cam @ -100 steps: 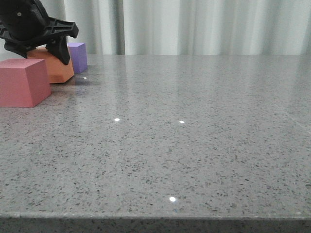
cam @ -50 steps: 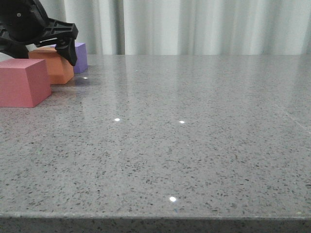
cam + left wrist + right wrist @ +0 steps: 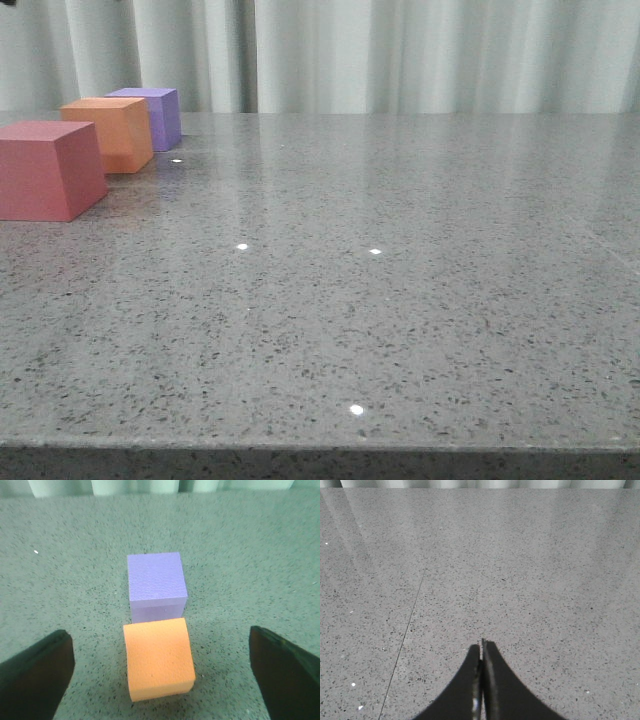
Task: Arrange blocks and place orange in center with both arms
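Three cubes stand in a row at the far left of the table in the front view: a pinkish-red cube (image 3: 45,168) nearest, the orange cube (image 3: 110,133) in the middle, a purple cube (image 3: 155,115) farthest. The left wrist view shows the orange cube (image 3: 159,658) touching the purple cube (image 3: 156,584). My left gripper (image 3: 160,672) is open wide, high above the orange cube, holding nothing; it is out of the front view. My right gripper (image 3: 482,647) is shut and empty over bare table, and does not show in the front view.
The grey speckled tabletop (image 3: 400,260) stretches to the right of the cubes. Its front edge (image 3: 320,445) runs along the bottom of the front view. A pale curtain (image 3: 420,50) hangs behind the table. A thin seam (image 3: 405,640) crosses the table in the right wrist view.
My left gripper let go of the orange cube, which now rests flat between the other two. The gripper rose and left the front view.
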